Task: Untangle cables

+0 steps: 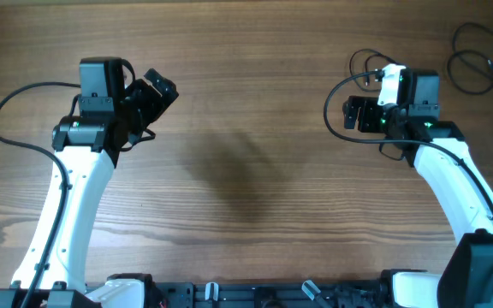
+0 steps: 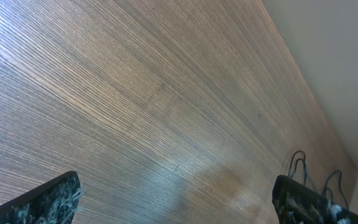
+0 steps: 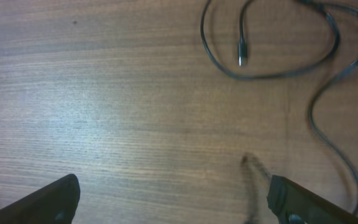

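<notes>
Right gripper (image 3: 173,186): jaws apart, nothing between them, poised over bare table (image 1: 246,171). Left gripper (image 2: 176,186): jaws likewise apart and empty, at 9 o'clock of the workspace. The cables (image 3: 336,38) lie at about 1 o'clock from the right gripper, towards the table's far-right corner. One thin cord forms a loose open loop with its plug end (image 3: 242,55) resting inside the loop, and a tail trails towards 5 o'clock. Step in hand, as judged: between grasps, choosing a new hold. The next move probably calls for reaching towards 1 o'clock and closing on a single strand.
</notes>
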Controlling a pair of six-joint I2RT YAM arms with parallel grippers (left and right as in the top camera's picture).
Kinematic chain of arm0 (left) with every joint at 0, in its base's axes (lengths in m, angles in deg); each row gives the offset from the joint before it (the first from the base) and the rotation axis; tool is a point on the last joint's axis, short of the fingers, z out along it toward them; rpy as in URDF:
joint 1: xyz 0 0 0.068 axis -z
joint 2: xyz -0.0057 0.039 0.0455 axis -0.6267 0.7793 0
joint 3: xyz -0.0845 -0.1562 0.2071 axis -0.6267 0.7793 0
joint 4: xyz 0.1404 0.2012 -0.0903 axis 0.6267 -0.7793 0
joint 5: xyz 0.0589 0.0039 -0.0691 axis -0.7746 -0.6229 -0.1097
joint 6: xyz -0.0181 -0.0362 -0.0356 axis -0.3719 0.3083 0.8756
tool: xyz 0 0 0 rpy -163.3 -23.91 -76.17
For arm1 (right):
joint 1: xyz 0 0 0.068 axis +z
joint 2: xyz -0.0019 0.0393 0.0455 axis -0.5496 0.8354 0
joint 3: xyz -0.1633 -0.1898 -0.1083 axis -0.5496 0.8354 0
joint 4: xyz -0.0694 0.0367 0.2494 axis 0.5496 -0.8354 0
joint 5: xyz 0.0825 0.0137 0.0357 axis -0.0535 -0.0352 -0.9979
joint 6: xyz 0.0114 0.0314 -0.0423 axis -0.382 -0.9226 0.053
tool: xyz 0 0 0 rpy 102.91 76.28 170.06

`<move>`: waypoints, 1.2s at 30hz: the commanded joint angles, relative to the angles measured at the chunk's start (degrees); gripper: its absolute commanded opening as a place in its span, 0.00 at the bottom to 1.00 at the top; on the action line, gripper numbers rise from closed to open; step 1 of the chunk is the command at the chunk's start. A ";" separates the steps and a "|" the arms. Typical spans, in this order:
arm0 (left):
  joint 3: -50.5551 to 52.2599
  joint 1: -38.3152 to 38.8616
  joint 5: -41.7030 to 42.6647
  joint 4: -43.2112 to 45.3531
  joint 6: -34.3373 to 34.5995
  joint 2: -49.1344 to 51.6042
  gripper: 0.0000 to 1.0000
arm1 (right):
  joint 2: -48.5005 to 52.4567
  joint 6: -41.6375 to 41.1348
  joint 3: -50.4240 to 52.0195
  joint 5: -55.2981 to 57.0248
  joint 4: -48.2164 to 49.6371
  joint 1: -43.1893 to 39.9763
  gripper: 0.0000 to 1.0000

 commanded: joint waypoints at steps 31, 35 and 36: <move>-0.26 0.24 -0.96 0.04 -1.11 -0.72 1.00 | 42.29 6.34 -25.46 -3.54 10.29 -2.69 0.04; -0.26 0.24 -0.96 0.04 -1.11 -0.72 1.00 | 37.55 4.98 -25.46 -10.71 1.25 -2.67 0.04; -0.26 0.24 -0.96 0.04 -1.09 -0.72 1.00 | 34.95 5.07 -25.46 -12.00 -2.36 -2.67 0.04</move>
